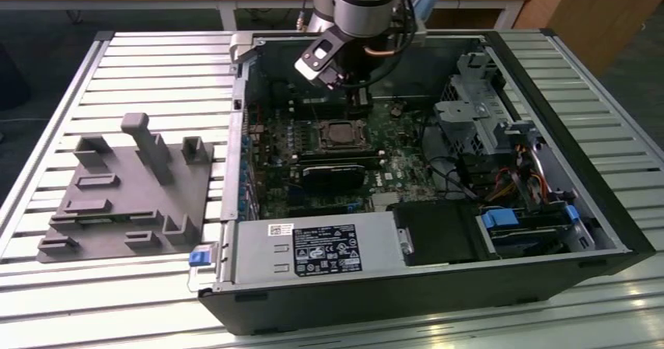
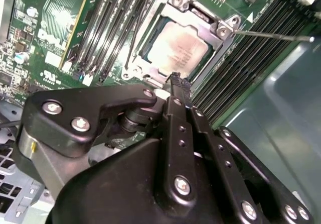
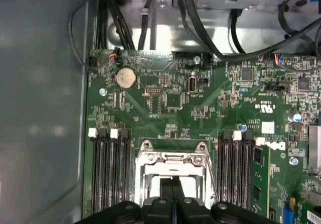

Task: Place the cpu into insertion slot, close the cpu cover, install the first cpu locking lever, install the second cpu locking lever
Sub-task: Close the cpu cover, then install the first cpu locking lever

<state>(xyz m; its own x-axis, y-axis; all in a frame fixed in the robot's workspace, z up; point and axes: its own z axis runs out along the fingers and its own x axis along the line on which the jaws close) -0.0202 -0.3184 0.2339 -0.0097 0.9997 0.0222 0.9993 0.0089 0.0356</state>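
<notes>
One thin lever juts out past a corner of the cpu cover, across the memory slots. The cpu lies in the insertion slot, the cover's frame lying around its edges. The gripper, fingers pressed together and holding nothing, hangs just above the slot's edge, between the memory banks, with the case wall near.

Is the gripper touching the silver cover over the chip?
Cannot tell. In the second wrist view the tip of the gripper overlaps the near edge of the cover; whether it rests there or hangs above is hidden.
</notes>
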